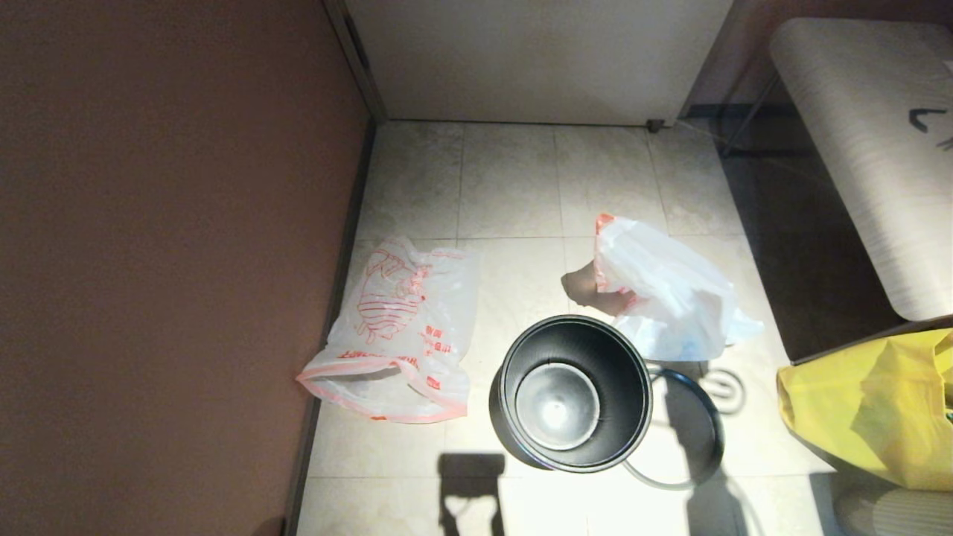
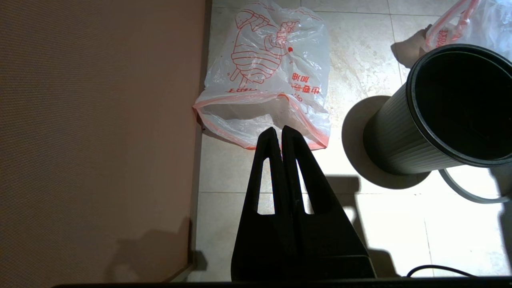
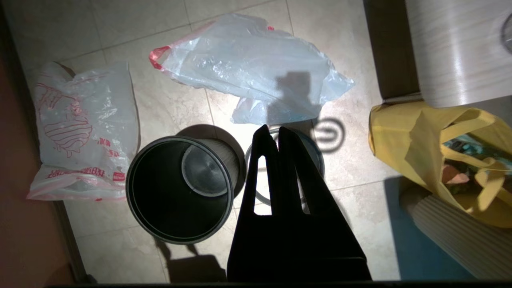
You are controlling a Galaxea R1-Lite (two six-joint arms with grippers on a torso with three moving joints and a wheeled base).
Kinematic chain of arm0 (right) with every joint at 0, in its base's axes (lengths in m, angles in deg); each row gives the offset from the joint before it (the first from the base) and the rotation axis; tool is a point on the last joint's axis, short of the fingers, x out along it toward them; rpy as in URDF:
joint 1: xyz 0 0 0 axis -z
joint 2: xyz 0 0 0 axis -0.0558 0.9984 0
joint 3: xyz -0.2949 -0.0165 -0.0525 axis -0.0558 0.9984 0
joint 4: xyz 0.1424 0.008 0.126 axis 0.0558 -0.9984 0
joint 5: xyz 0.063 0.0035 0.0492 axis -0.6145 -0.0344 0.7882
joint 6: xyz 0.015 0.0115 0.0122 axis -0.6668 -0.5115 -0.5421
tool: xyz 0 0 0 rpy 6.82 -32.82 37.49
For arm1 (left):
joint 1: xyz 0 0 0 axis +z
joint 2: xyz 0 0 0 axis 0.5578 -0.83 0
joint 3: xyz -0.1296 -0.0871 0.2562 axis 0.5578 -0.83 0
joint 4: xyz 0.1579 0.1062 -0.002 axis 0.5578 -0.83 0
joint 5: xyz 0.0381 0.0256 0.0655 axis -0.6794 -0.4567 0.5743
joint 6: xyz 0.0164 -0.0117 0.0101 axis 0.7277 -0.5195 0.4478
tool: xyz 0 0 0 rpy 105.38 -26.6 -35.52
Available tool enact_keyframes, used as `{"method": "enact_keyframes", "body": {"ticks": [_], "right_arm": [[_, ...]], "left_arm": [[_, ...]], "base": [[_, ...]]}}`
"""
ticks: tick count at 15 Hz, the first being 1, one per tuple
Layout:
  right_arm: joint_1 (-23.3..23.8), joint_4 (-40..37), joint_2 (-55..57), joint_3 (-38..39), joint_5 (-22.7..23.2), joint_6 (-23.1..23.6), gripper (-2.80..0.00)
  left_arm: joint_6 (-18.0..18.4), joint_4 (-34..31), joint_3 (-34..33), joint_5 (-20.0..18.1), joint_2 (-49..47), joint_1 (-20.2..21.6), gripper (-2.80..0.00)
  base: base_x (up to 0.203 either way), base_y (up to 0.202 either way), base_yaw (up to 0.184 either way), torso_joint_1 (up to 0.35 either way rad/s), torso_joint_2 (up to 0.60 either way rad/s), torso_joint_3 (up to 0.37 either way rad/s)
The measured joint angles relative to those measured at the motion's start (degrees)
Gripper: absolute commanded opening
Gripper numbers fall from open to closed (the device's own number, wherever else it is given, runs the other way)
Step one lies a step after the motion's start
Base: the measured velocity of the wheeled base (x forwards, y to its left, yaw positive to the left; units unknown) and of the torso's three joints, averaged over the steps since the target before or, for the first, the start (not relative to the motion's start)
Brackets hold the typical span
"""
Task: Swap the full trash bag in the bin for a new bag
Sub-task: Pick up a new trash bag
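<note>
Tiled floor (image 1: 514,186): bin (image 1: 569,393) upright, grey hoop (image 1: 689,447) beside; new bag (image 1: 394,327), full trash bag (image 1: 663,294), yellow bag (image 1: 871,406).

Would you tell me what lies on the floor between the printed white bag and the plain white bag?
Bare tile only; the round black bin sits nearer the robot than that gap, as the head view shows.

bin (image 1: 570,394) mouth open, bags flanking it

A home corner: tiled floor (image 1: 514,186), wall (image 1: 164,223), upholstered bench (image 1: 871,149).
</note>
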Motion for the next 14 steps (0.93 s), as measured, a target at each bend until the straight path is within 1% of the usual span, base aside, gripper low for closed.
{"method": "enact_keyframes", "body": {"ticks": [3,7,12,14], "right_arm": [[-0.17,-3.04,-7.39,0.01,0.33,0.42,-2.80],[-0.23,-9.96,-16.15,1.45,0.33,0.39,-2.80],[-0.05,-11.89,-27.95,8.15,0.12,0.68,-2.80],[0.10,-12.47,-33.34,12.04,-0.15,0.96,-2.80]], "left_arm": [[0.00,0.02,0.00,-0.02,0.00,-0.02,-2.80],[-0.02,0.00,0.00,0.00,0.00,-0.02,-2.80],[0.00,0.00,0.00,0.00,0.00,0.00,-2.80],[0.00,0.02,0.00,0.00,0.00,0.00,-2.80]], "base": [[0.000,0.000,0.000,0.000,0.00,0.000],[0.000,0.000,0.000,0.000,0.00,0.000],[0.000,0.000,0.000,0.000,0.00,0.000],[0.000,0.000,0.000,0.000,0.00,0.000]]}}
